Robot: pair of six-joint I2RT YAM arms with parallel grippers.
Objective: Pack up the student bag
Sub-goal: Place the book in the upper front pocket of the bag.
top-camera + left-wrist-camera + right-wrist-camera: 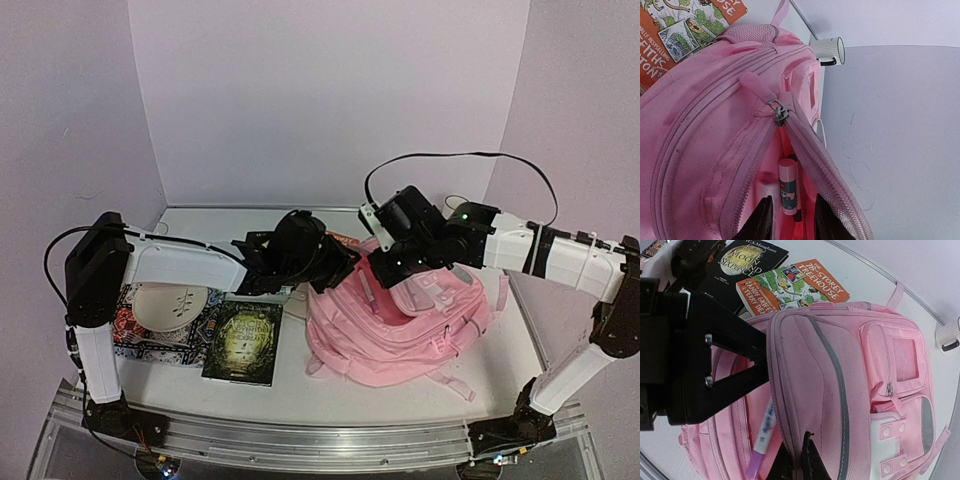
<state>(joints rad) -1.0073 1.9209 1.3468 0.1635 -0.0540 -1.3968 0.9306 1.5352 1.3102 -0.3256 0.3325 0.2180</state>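
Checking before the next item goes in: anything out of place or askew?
Nothing spilled or damaged. The orange book lies outside the student bag, its edge hidden behind the bag's top; whether it is pinned cannot be told. A marker lies slanted in the open compartment.

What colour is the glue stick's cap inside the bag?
The cap is pink, seen best in the left wrist view.

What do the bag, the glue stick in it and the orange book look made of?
Bag: soft woven fabric, matte pink; weave, stitched seams and sagging folds show. Glue stick: smooth plastic, slightly shiny, with a printed label. Orange book: paper, probably a glossy paperback cover; thin and lying flat.
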